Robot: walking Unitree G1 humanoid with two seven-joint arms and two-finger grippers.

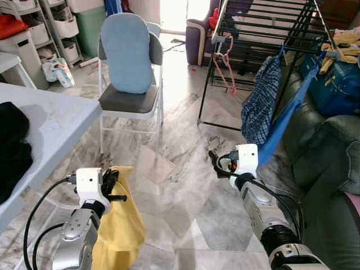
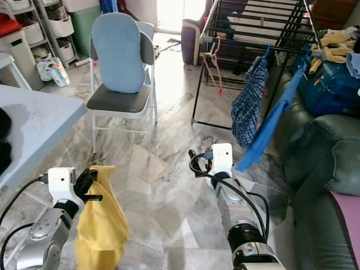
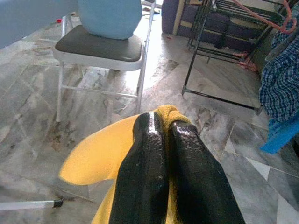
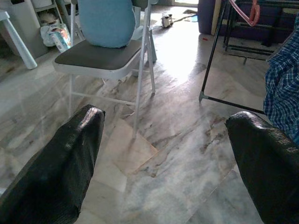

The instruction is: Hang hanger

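My left gripper (image 1: 115,188) is low at the left, shut on the top of a yellow cloth (image 1: 121,219) that hangs down from it. In the left wrist view the two fingers (image 3: 149,154) are pressed together with the yellow cloth (image 3: 98,154) pinched between them. My right gripper (image 1: 216,163) is held out over the floor in the middle, open and with nothing in it; its fingers (image 4: 70,158) stand wide apart. Ahead at the right is a black drying rack (image 1: 264,34). On it hang a pink hanger (image 1: 225,62), a checked shirt (image 1: 259,107) and a blue garment (image 1: 284,121).
A folding chair (image 1: 129,67) with a light blue cushion stands ahead at the left. A grey table (image 1: 45,129) with black clothing (image 1: 11,146) is at my left. A dark green sofa (image 1: 326,163) runs along the right. Marble floor (image 1: 180,169) lies between them.
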